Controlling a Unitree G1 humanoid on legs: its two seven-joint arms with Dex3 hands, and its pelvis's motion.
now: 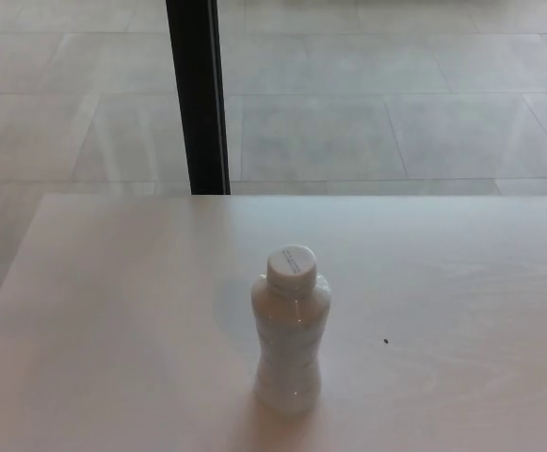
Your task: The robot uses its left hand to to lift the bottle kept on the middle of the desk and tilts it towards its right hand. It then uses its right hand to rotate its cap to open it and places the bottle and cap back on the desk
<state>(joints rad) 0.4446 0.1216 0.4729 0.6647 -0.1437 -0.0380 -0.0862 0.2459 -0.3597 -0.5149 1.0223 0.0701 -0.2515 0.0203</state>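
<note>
One capped bottle (291, 334) upright mid-desk (113, 311), neither robot hand visible, state untellable

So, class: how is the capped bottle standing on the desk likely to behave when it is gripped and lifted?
The bottle looks tall for its base, so a sideways nudge may tip it. Its smooth, white wall could be slippery, though the narrowed waist probably helps a grip. The white cap is on, so spilling seems unlikely.
</note>
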